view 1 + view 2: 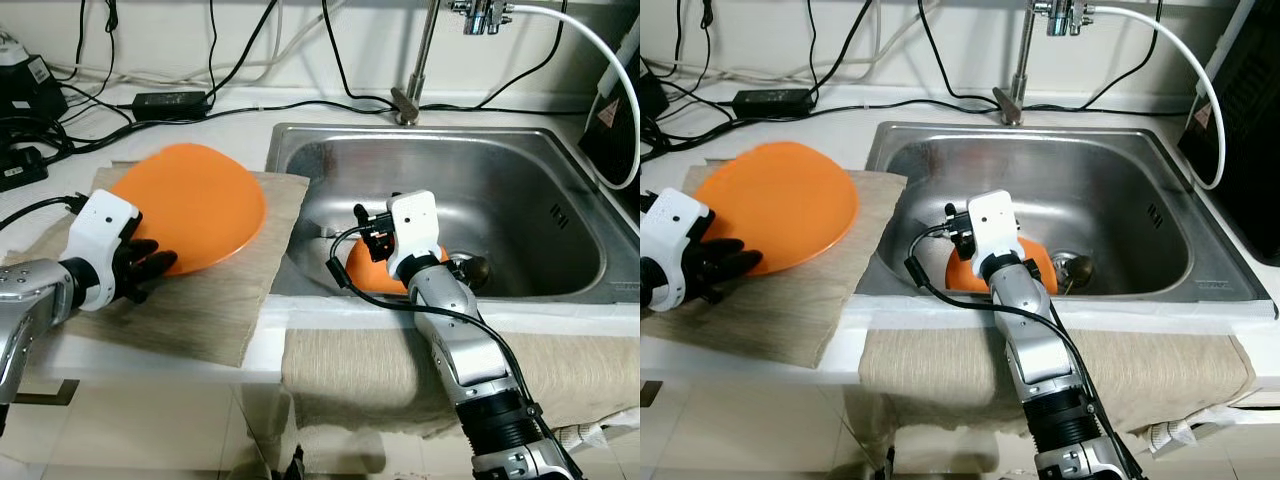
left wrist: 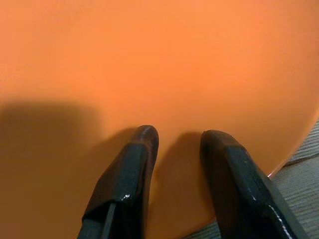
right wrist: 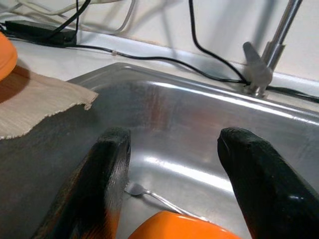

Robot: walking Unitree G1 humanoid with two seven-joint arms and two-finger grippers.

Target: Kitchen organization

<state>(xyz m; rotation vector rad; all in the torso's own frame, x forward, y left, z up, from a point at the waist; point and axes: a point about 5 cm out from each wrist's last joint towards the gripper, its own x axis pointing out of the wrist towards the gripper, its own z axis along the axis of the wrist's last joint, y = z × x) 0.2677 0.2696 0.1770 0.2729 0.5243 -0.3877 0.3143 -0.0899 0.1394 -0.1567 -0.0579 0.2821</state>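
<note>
My left claw (image 1: 158, 262) sits at the near edge of the large orange plate (image 1: 195, 200), fingers slightly parted with both over the plate's upper face; they do not grip it. The plate rests tilted on a beige cloth (image 1: 210, 290) spread over the white desk (image 1: 235, 110), just left of the steel sink (image 1: 520, 190). My right claw (image 3: 174, 164) hangs wide open and empty inside the basin, above a second orange dish (image 1: 1025, 268) near the drain. A spoon (image 3: 149, 193) lies on the basin floor. Black cables (image 1: 150, 100) trail along the wall behind the faucet (image 1: 420, 60).
</note>
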